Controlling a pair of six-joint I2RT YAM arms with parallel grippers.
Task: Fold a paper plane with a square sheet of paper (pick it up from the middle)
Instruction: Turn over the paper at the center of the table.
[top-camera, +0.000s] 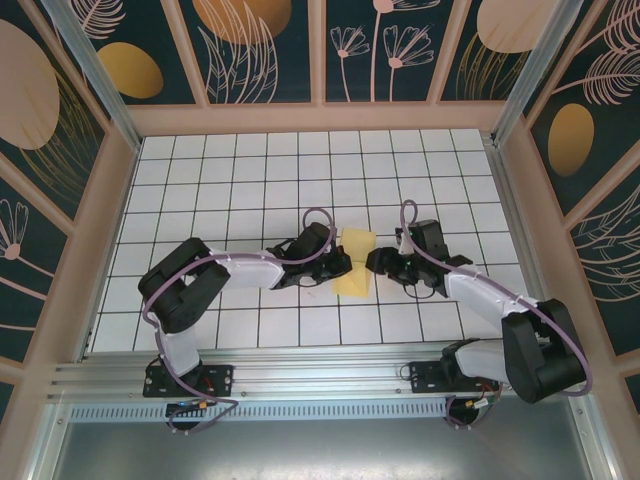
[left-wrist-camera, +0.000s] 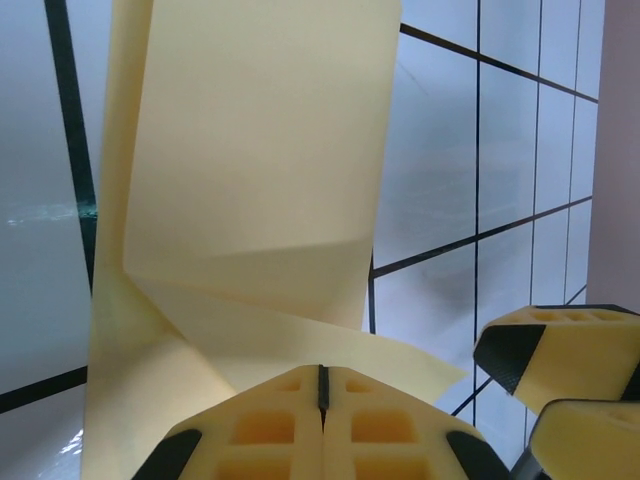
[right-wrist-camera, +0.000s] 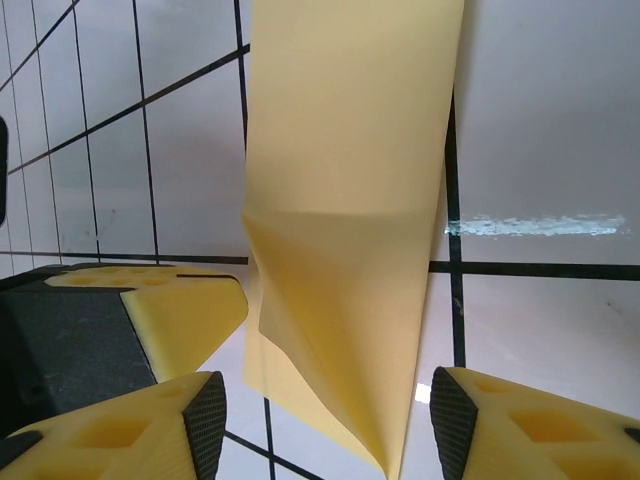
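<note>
L claw is clamped on the half-folded sheet, prob. anchoring it, w/ R claw open astride the opposite end.

A white tabletop ruled with dark grid lines fills the middle, and a pale wooden border runs along its far edge. Behind that border and to either side of the tabletop rise dark teal wall panels painted with orange discs and pink leaves. An aluminium rail lies along the tabletop's near edge.
</note>
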